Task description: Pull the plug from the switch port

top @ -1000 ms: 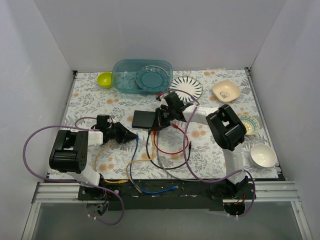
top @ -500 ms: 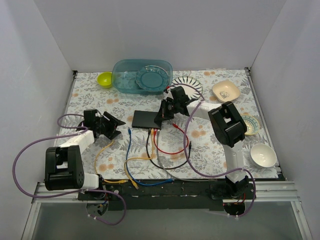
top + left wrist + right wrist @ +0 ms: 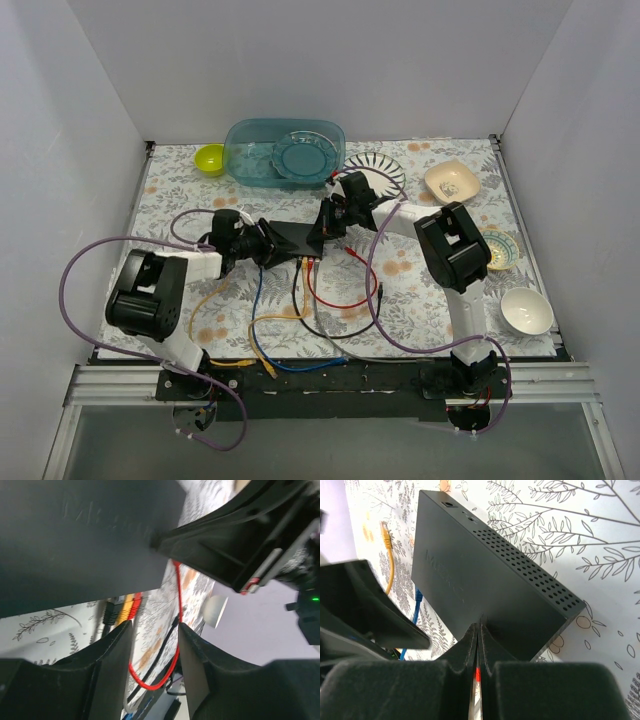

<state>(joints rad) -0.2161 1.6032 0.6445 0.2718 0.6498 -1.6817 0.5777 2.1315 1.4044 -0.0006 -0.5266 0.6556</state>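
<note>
The switch [image 3: 292, 238] lies flat at the tub's [image 3: 285, 150] 6 o'clock, with plugs [image 3: 306, 260] in its 6 o'clock edge. Left gripper [image 3: 267, 243] at its 9 o'clock — fingers [image 3: 117, 645] part open. Right gripper [image 3: 320, 233] at 3 o'clock — fingers [image 3: 462, 655] pressed together, tips on the switch's top.

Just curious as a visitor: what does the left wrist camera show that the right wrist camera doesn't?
Only left wrist: black, yellow and red plugs seated in the switch. Only right wrist: the vent holes along its side, and a loose yellow plug. Both: the switch's black top, lying on the flowered cloth.
</note>
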